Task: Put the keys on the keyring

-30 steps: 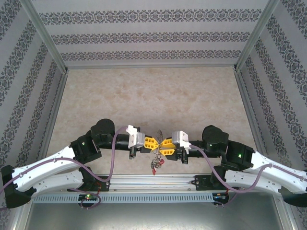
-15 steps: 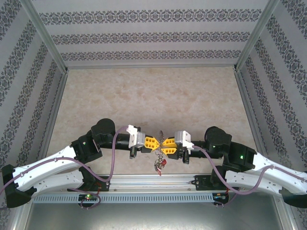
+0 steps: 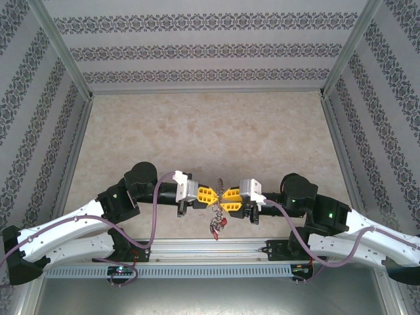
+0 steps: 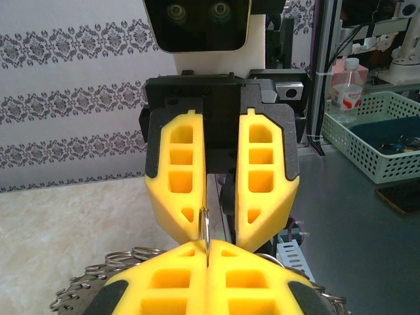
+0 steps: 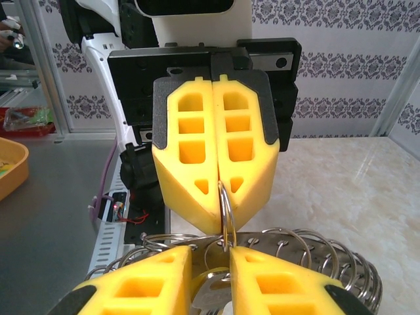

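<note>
Pinching the keyring [image 5: 226, 203] edge-on, the left hand [image 5: 216, 222] is pressed together; the right wrist view catches the right hand [image 5: 210, 252] open around a silvery ring [image 5: 211, 295], too small to make out overhead.

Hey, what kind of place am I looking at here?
Probably a robotics lab test cell: aluminium frame and patterned wall panels box in a marble-look table, with a left arm and right arm bolted at its edge; a plastic basket and bottle sit outside.
</note>
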You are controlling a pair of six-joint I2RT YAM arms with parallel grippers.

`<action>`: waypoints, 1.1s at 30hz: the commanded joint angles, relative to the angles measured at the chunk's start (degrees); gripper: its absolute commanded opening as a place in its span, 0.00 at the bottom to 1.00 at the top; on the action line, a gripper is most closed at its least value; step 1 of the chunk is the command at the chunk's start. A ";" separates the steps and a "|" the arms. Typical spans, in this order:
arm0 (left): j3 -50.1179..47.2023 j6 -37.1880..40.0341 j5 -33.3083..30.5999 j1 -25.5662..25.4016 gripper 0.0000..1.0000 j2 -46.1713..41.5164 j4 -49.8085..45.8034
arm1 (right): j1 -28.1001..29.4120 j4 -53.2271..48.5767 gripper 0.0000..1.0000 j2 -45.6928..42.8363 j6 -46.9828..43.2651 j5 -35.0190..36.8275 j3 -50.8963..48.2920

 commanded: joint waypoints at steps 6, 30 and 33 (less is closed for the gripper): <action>-0.55 -0.68 1.02 0.46 0.00 -1.57 1.59 | -0.52 5.30 0.23 -0.47 0.86 2.95 -0.54; 0.11 -0.64 0.63 0.70 0.00 -2.38 1.15 | -1.85 5.63 0.01 2.90 0.55 -3.46 -0.55; 0.42 -0.64 0.45 0.75 0.00 -2.28 0.60 | -2.13 4.29 0.00 2.46 -0.04 -0.86 -0.31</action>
